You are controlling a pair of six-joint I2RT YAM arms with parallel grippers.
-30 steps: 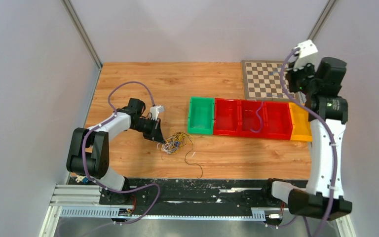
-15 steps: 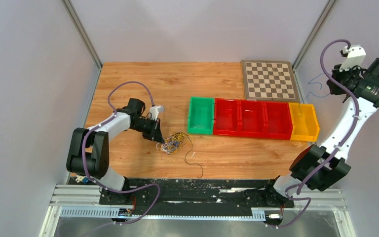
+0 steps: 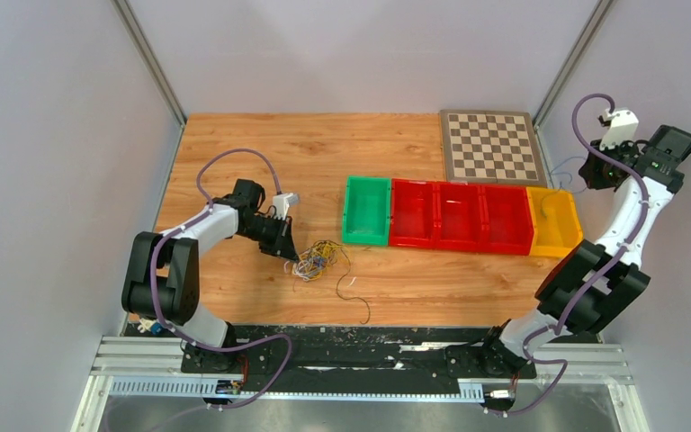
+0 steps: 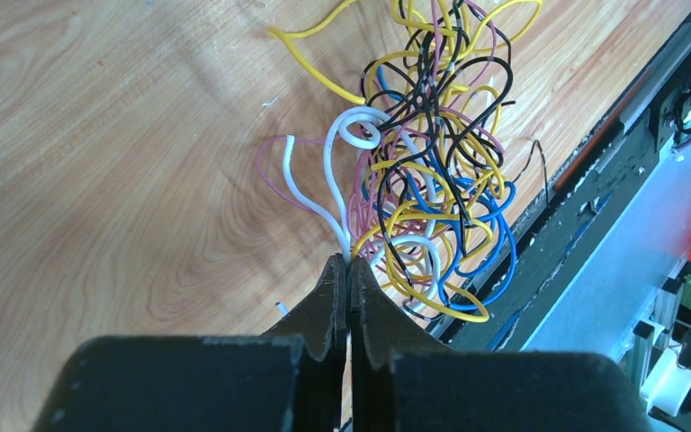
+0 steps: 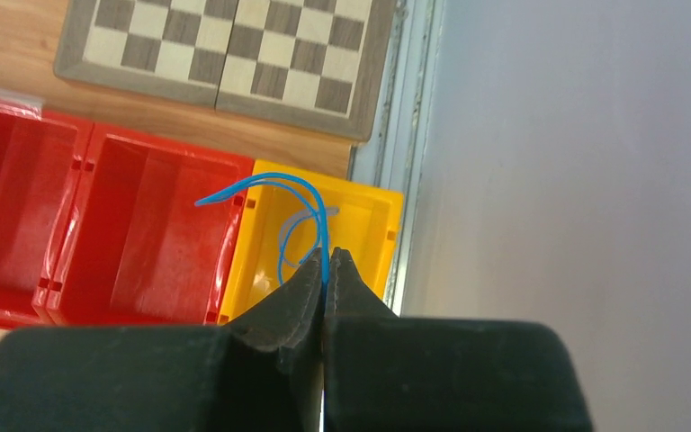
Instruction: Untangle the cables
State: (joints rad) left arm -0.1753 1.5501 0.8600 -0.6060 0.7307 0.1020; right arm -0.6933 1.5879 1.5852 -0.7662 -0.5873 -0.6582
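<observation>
Top external view takes in the whole wooden desk (image 3: 234, 153). A fist-sized snarl of thin yellow, white, black, blue and pink cables (image 3: 318, 258) lies left of centre toward the near edge. It is near the green plastic bin (image 3: 366, 241) that starts a row with three red bins (image 3: 435, 214) and a yellow bin (image 3: 558, 253). A folding chessboard (image 3: 490, 146) sits at the far right corner. One dark strand (image 3: 357, 301) trails from the snarl toward the near edge.

The left arm (image 3: 211, 223) reaches down to the snarl's left side. The right arm (image 3: 628, 207) is raised off the desk's right edge, beside the yellow bin. From here neither set of jaws can be read, and the cable at the right arm is only a faint line.

Left wrist view settles the first: the left jaws are pressed together, with a white cable (image 4: 327, 166) running into their tips at the snarl's edge. Right wrist view shows the right jaws closed on a single blue cable (image 5: 324, 234), whose loop hangs above the yellow bin and the neighbouring red one.
</observation>
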